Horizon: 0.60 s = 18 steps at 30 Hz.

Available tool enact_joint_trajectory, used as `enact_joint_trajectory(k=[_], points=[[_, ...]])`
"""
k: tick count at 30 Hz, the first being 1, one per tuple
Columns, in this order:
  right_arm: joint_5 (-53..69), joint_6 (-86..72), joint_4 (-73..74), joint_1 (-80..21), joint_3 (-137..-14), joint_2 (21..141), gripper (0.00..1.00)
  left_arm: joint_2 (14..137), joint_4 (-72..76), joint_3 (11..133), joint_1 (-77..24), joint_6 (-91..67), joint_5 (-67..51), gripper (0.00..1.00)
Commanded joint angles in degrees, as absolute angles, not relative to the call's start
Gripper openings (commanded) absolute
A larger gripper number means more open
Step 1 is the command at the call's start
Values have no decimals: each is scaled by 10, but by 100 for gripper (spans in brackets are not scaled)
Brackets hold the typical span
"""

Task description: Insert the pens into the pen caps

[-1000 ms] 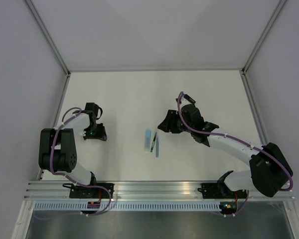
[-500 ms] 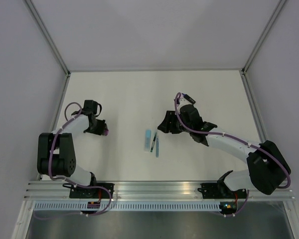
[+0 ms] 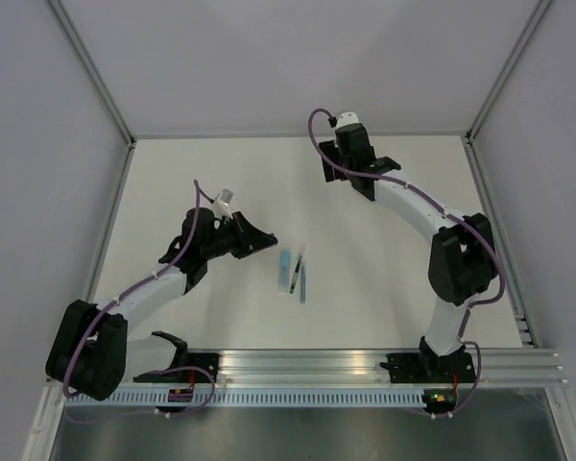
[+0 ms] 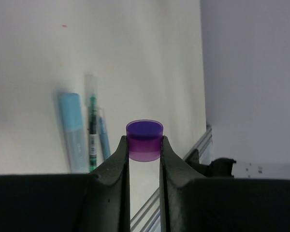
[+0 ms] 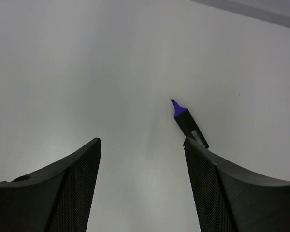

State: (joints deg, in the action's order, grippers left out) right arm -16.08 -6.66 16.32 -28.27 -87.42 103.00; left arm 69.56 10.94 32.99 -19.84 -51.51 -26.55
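Note:
My left gripper [image 4: 144,145] is shut on a short purple cap [image 4: 144,140], held above the table; in the top view it [image 3: 265,241] is just left of the pens. A pale-blue highlighter [image 3: 285,270], a thin dark pen [image 3: 295,269] and a thin blue pen [image 3: 302,284] lie side by side mid-table, and also show in the left wrist view [image 4: 73,130]. My right gripper [image 5: 141,141] is open and empty, at the back of the table [image 3: 346,175]. The black-and-purple marker [image 5: 188,123] lies uncapped just past its right finger. No other loose cap shows.
The white table [image 3: 221,173] is walled by grey panels at the back and both sides. An aluminium rail [image 3: 307,363] runs along the near edge and shows in the left wrist view [image 4: 198,150].
My left gripper has swung from the table's left side to just left of the pens, carrying the purple cap. My right arm has left the pens and moved to the back of the table.

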Motion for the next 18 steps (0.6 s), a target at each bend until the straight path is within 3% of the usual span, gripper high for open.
enact_joint_trajectory(k=[1,3,6,18], points=[[-160,46,251,-234,-897,1088,76,678,289,290,-228,-482,-367,2],[-67,57,243,-192,-902,1099,77,680,368,277,-229,-504,-416,2],[-43,94,247,-175,-930,1124,78,674,432,261,-234,-512,-446,2],[38,156,327,-120,-1024,1241,76,642,464,235,-243,-519,-437,2]])
